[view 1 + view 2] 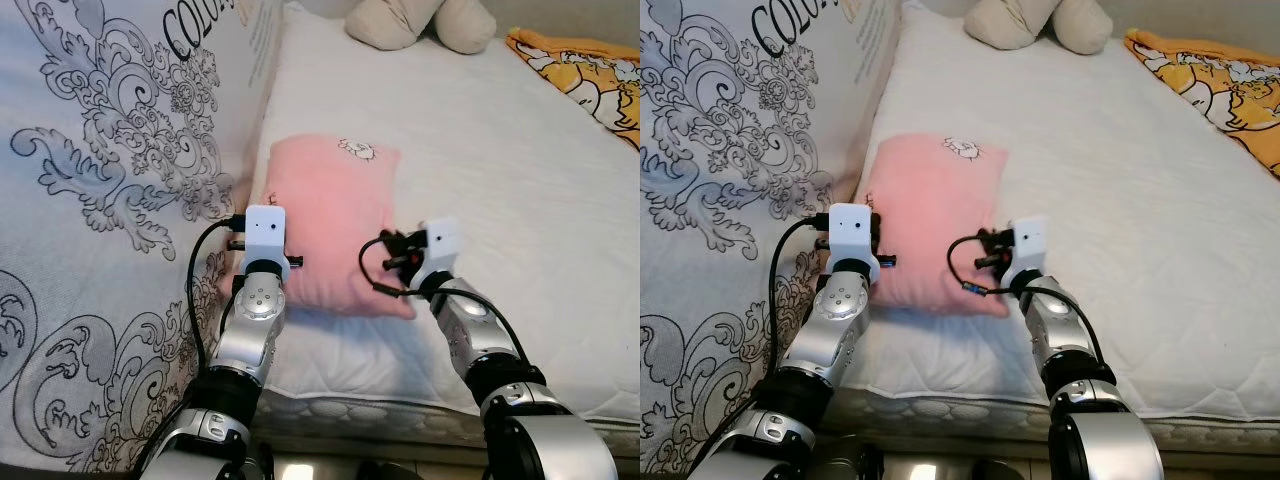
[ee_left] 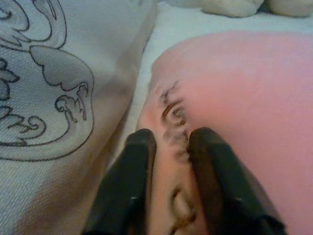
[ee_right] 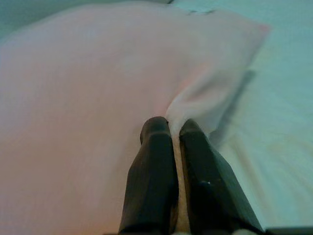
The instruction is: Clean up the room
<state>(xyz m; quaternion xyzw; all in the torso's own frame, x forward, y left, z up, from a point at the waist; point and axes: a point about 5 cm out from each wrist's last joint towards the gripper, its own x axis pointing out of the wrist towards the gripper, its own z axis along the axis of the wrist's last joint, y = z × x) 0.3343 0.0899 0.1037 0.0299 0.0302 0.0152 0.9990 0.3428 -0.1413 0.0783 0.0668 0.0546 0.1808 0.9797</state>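
one soft pink pillow with a small white embroidered animal (image 1: 330, 225) lies on the white quilted mattress (image 1: 500, 200), close to its near edge, with its left side just beside the big white cushion with grey ornament print (image 1: 110, 200).

the left gripper (image 2: 171, 142) holds the pillow's left edge at about 9 o'clock of the pillow; its two black fingers (image 2: 132, 171) are a little apart and pinch a fold of pink cloth with dark stitching between them. the right gripper (image 3: 173, 129) holds the pillow's near right side, at about 4 o'clock; its two fingers (image 3: 154, 161) are pressed nearly together on a thin fold of the pink cloth.

farther out, at 12 o'clock on the mattress, sits one beige plush toy (image 1: 420, 22). at 2 o'clock, at the far right edge, lies one orange blanket with cartoon pictures (image 1: 585, 75).
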